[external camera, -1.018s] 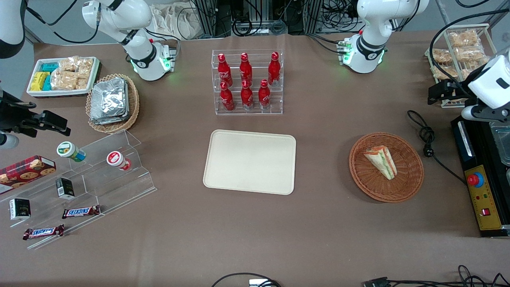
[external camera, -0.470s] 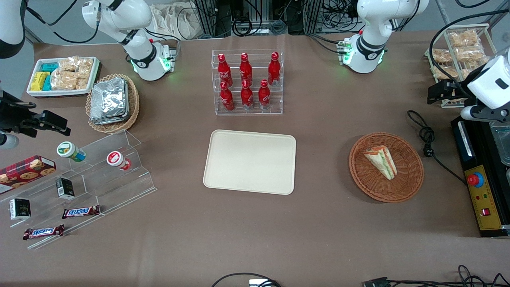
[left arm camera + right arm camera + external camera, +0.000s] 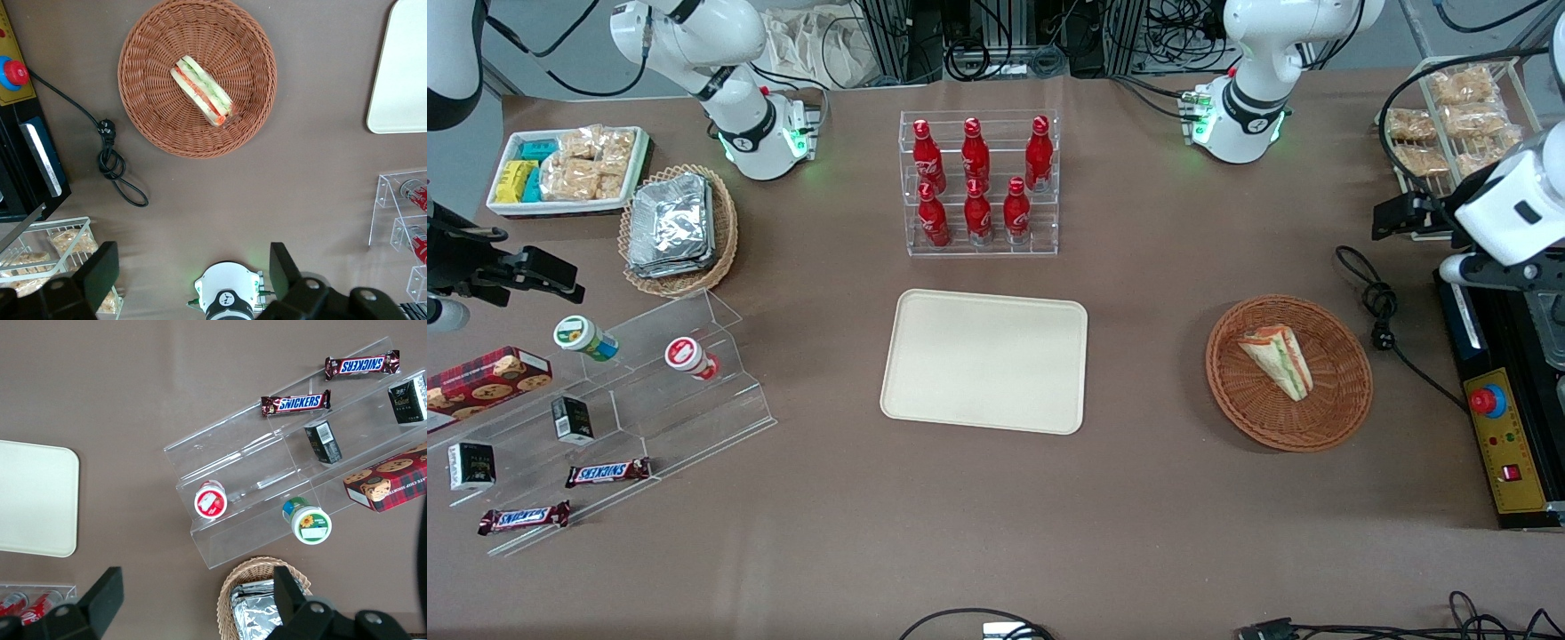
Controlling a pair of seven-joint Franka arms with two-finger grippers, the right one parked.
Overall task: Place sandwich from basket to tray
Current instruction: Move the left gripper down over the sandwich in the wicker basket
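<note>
The sandwich [image 3: 1278, 360], a pale wedge with orange and green layers, lies in the round reddish-brown wicker basket [image 3: 1352, 391] toward the working arm's end of the table. The cream tray [image 3: 984, 360] lies flat mid-table, with nothing on it. My left gripper [image 3: 1392, 216] hangs open and empty, high above the table, farther from the front camera than the basket and over the edge of the wire rack. In the left wrist view the sandwich [image 3: 203, 91] shows in the basket [image 3: 147, 100], well away from the gripper [image 3: 191, 267], and a tray corner [image 3: 403, 73] shows.
A clear rack of red bottles [image 3: 978, 182] stands farther back than the tray. A black cable with a plug [image 3: 1374, 302] lies beside the basket. A black control box with a red button [image 3: 1494, 400] and a wire rack of snack packets [image 3: 1449, 116] stand at the working arm's end.
My left gripper has barely moved. The sandwich, basket and tray have not moved.
</note>
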